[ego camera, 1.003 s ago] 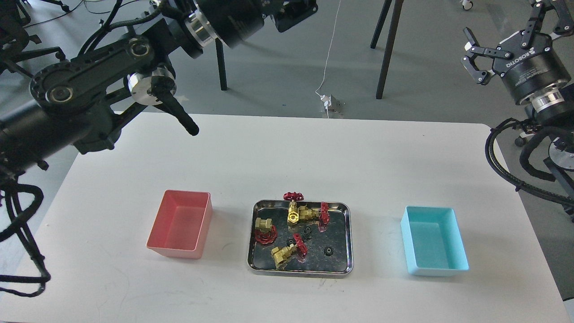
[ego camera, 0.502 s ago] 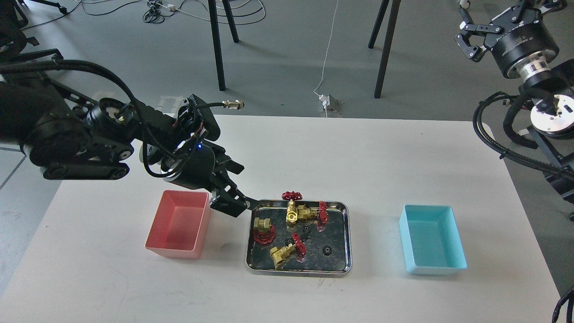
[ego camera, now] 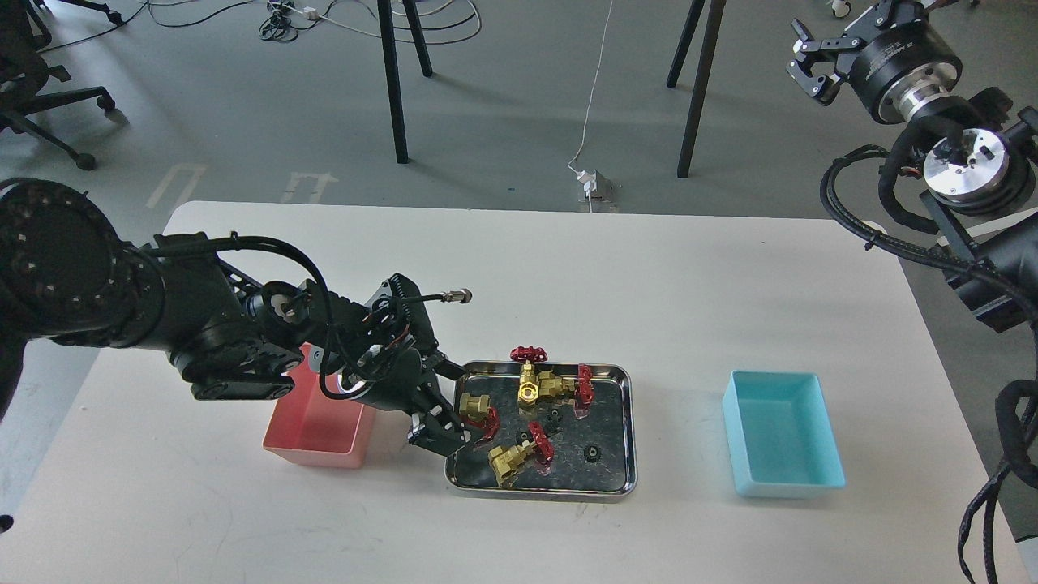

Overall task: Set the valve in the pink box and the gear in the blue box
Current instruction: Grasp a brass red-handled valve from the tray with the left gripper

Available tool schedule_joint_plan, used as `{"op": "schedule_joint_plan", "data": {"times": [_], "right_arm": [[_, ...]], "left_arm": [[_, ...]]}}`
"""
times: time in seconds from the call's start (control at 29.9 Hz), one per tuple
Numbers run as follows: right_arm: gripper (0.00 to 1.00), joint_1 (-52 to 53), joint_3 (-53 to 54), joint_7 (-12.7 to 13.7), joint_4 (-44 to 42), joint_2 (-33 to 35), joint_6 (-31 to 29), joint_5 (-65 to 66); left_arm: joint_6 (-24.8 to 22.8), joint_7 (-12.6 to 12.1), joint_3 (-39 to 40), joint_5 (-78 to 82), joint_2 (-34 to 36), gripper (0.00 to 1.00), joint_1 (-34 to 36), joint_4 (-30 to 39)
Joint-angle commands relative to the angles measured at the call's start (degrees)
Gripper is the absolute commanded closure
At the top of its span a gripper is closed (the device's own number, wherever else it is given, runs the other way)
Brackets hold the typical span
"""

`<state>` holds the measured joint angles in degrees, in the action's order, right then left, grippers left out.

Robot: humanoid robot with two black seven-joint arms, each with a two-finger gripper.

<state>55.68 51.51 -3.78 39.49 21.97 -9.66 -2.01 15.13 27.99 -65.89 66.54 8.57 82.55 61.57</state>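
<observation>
**One high head view over the table**

A single camera looks forward and down from the robot's head, at middling range. It takes in the whole white table (ego camera: 568, 268), with the steel tray (ego camera: 624, 430) near the lower middle, the pink box (ego camera: 312, 450) to its left and the blue box (ego camera: 782, 478) to its right. Grey floor fills the top strip. No second view shares the scene.

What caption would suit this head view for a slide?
Left gripper reaches an open grasp around a brass valve in the steel tray, between empty pink box and blue box.
</observation>
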Motion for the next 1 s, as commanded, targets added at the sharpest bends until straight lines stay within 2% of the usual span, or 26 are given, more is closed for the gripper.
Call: {"op": "schedule_joint_plan", "data": {"times": [0.0, 0.3, 0.47, 0.67, 0.77, 0.97], "right_arm": [[0.00, -1.0, 0.1, 0.0, 0.1, 0.1, -0.1, 0.0], [0.00, -2.0, 0.2, -0.1, 0.2, 0.4, -0.8, 0.0], [0.00, -2.7, 0.2, -0.4, 0.9, 0.8, -0.9, 0.0], [0.00, -3.3, 0.3, -0.5, 2.2, 1.0, -1.3, 0.0], [0.00, -3.6, 0.3, -0.5, 2.2, 1.0, -1.3, 0.0], [0.00, -4.0, 0.4, -0.5, 2.1, 1.0, -1.3, 0.0]], "left_arm": [[0.3, 0.0, 0.1, 0.0, -0.8, 0.09, -0.5, -0.8], [0.3, 0.0, 0.1, 0.9, -1.2, 0.38, -2.9, -5.2], [0.4, 0.0, -0.1, 4.0, -2.2, 0.58, -3.7, -7.5], [1.6, 0.0, -0.1, 4.1, -2.2, 0.78, -4.1, -7.9], [2.5, 0.0, -0.1, 4.1, -2.2, 0.91, -4.0, -7.9], [3.1, 0.0, 0.3, 4.9, -0.6, 0.95, -2.5, -6.8]]}}
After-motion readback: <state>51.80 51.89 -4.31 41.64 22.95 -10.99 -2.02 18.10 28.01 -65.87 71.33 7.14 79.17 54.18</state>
